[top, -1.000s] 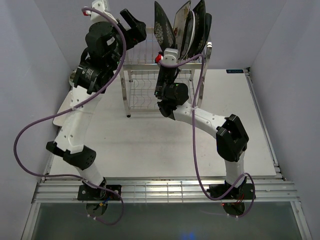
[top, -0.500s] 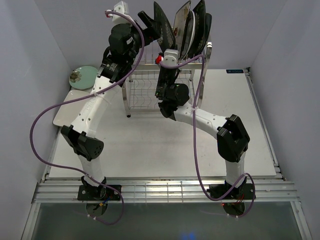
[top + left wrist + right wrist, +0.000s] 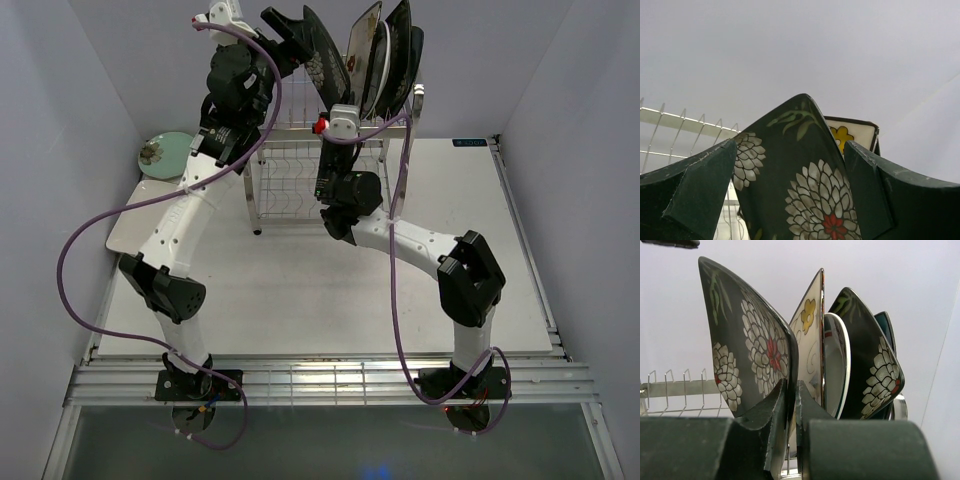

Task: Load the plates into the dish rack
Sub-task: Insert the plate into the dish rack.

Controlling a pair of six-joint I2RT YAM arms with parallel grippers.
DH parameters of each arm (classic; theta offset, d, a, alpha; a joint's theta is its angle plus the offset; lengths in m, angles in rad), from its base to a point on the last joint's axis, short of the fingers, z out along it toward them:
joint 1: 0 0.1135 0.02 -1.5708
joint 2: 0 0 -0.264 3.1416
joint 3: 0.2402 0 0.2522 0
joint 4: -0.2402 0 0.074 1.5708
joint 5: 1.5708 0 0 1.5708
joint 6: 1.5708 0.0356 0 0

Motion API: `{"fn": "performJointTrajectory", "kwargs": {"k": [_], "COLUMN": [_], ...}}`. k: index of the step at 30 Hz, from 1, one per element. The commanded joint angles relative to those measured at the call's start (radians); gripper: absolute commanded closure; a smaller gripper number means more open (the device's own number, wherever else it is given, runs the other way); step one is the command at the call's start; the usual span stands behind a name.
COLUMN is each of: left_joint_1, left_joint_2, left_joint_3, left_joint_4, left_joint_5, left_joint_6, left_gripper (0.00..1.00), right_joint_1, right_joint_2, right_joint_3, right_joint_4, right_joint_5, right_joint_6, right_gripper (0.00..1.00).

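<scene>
Several plates stand on edge on the top tier of the dish rack (image 3: 290, 170). The leftmost is a dark floral square plate (image 3: 322, 58) that leans left. My right gripper (image 3: 337, 103) is shut on its lower rim (image 3: 794, 390). My left gripper (image 3: 292, 30) is open, its fingers (image 3: 695, 195) either side of that plate's top corner (image 3: 800, 175). Behind it stand a cream flowered plate (image 3: 810, 330), a white teal-rimmed one (image 3: 837, 360), a second dark floral plate (image 3: 872, 365) and a teal one (image 3: 886, 325). A pale green plate (image 3: 165, 153) lies on the table at the far left.
A white rectangular plate (image 3: 130, 228) lies at the table's left edge, partly behind the left arm. The rack's lower tier (image 3: 285, 200) holds only wire slots. Its top-tier prongs (image 3: 675, 385) left of the plates stand bare. Walls close in on the left, back and right.
My left arm has moved a little to the right at the rack top, bringing its open fingers over the dark floral plate's corner. The right gripper has kept its grip.
</scene>
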Motion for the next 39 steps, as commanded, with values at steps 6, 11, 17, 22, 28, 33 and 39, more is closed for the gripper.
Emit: {"fn": "performJointTrajectory", "kwargs": {"k": [6,11,17,22,28,33,39], "left_joint_1": [0.006,0.012,0.037,0.095,0.143,0.151,0.163], "left_joint_2": [0.026,0.07,0.121,0.174,0.245,0.295,0.32], "left_joint_3": [-0.034,-0.03,-0.041,-0.031,-0.007,0.036,0.07], "left_joint_4": [0.073,0.105,0.117,0.088,0.091,0.086,0.086], "left_joint_5": [-0.136,-0.174,-0.18,-0.124,0.003,0.03,0.085], "left_joint_6": [0.071,0.114,0.136,0.099,0.029,0.038,0.026], "left_gripper": [0.02,0.02,0.02,0.02,0.02,0.02,0.02], "right_joint_1": [-0.07,-0.07,-0.07,-0.07,-0.07,-0.07,-0.072], "right_joint_2": [-0.064,-0.075,-0.076,-0.072,-0.086,-0.161,-0.213], "right_joint_3": [-0.094,-0.097,-0.099,-0.093,-0.128,-0.166,-0.148], "right_joint_4": [0.443,0.405,0.345,0.313,0.288,0.1,-0.124], "right_joint_5": [0.22,0.219,0.215,0.209,0.203,0.182,0.143], "right_joint_6": [-0.055,-0.032,0.014,0.046,0.092,0.227,0.363], "right_gripper": [0.92,0.92,0.92,0.92,0.92,0.92,0.91]}}
